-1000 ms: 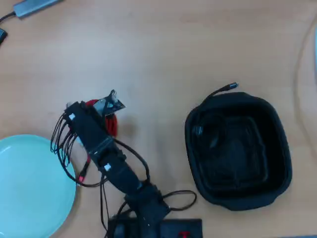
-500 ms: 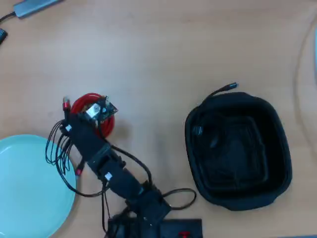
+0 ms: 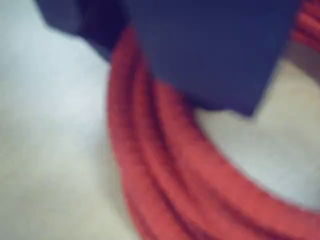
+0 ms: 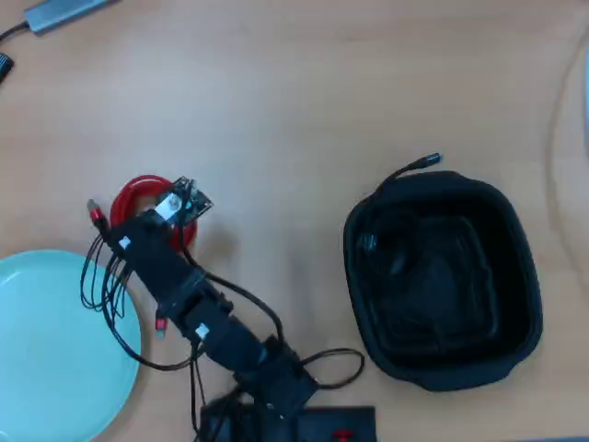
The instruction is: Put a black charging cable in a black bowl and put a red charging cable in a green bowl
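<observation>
The red charging cable (image 4: 138, 198) lies coiled on the wooden table (image 4: 304, 83), left of centre in the overhead view and just beyond the far rim of the green bowl (image 4: 55, 345), which sits at the near left corner. A red plug end pokes out at the coil's left side. The gripper (image 4: 179, 204) is down on the near left part of the coil, its head covering some of the loops. In the wrist view the red strands (image 3: 165, 170) fill the picture, very close and blurred, with a dark jaw part right on top of them; it is touching the cable. The jaws are pinched onto the cable.

The arm (image 4: 184, 295) reaches from its base at the near edge, slanting up and to the left in the overhead view, stretched low over the table with its thin black wires looping beside it, some hanging over the bowl's right edge.

Well off to the right stands the black bowl (image 4: 442, 276). The black charging cable (image 4: 396, 244) lies inside it, dark on dark, with one plug end sticking out over the far rim. At the far left corner lies a grey adapter (image 4: 64, 11) with a lead.
</observation>
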